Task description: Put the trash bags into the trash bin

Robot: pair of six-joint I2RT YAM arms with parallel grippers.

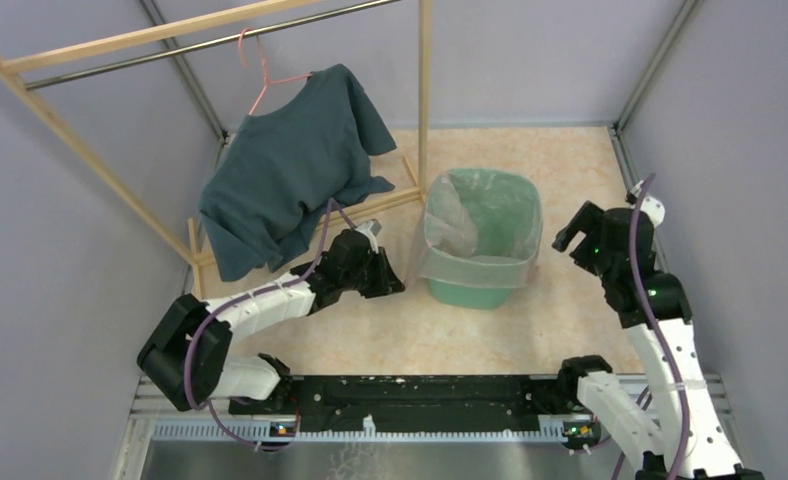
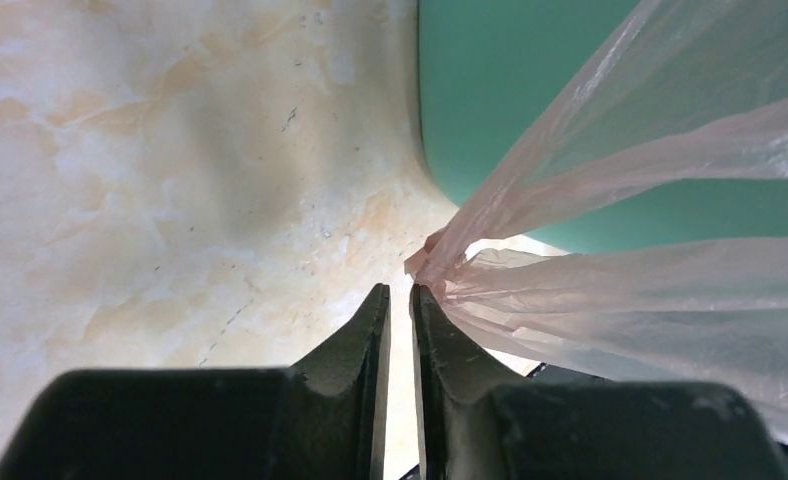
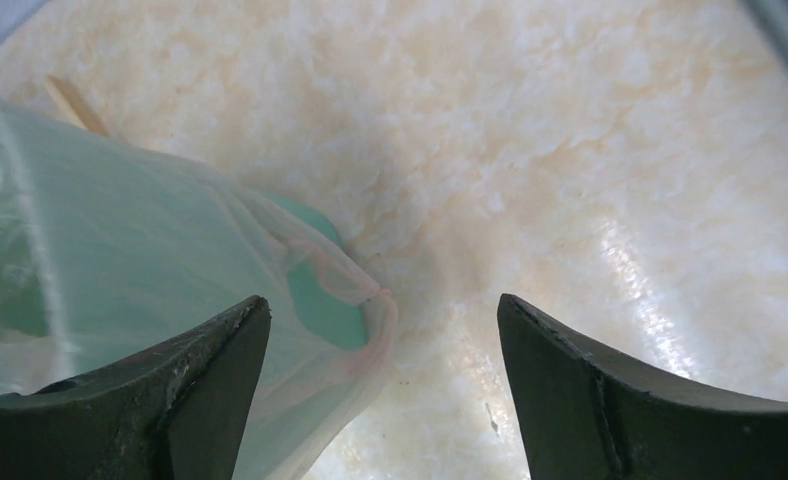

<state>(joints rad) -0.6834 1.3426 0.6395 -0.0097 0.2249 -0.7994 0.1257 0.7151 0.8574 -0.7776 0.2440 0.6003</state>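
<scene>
Plastic first: the trash bag [image 1: 460, 225] sits inside the trash bin [image 1: 475, 293], its pink film folded out over the rim, so the lining looks close to done. My left gripper [image 2: 400, 290] stands a thin slit apart with film pinched. A gathered tuft of film lies right at its right fingertip, stretched taut from the bin wall ahead. My right gripper [image 3: 382, 300] gapes wide and empty, with the bag's overhanging corner just beyond its left finger and bare table [image 3: 590, 150] ahead, which I judge leaves room to withdraw without snagging.
</scene>
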